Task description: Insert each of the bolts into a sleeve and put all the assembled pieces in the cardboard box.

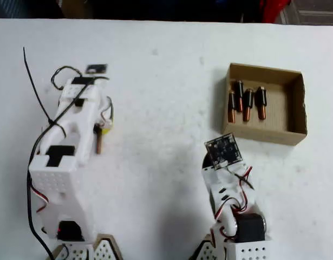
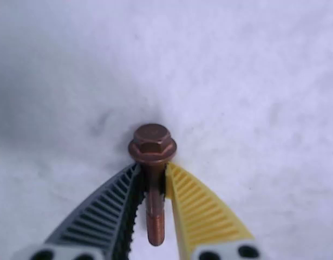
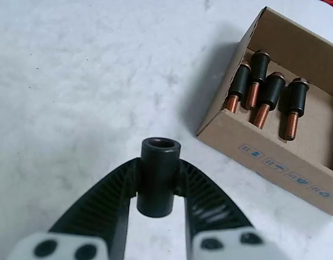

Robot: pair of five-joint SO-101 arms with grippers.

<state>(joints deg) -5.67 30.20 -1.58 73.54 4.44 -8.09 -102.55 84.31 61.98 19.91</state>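
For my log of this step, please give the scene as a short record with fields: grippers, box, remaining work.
left gripper: shut on bolt, held by its shank
right gripper: shut on sleeve, near the cardboard box
cardboard box: four assembled pieces inside, lying side by side
remaining: bolt not yet in sleeve

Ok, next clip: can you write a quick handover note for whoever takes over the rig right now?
Left hand: shut on a bolt, shank between the fingers, well away from the box.
Right hand: shut on a black sleeve, close to the cardboard box.
Done: four assembled pieces lie in the box.
To do: push the bolt into the sleeve, then put that piece in the box.
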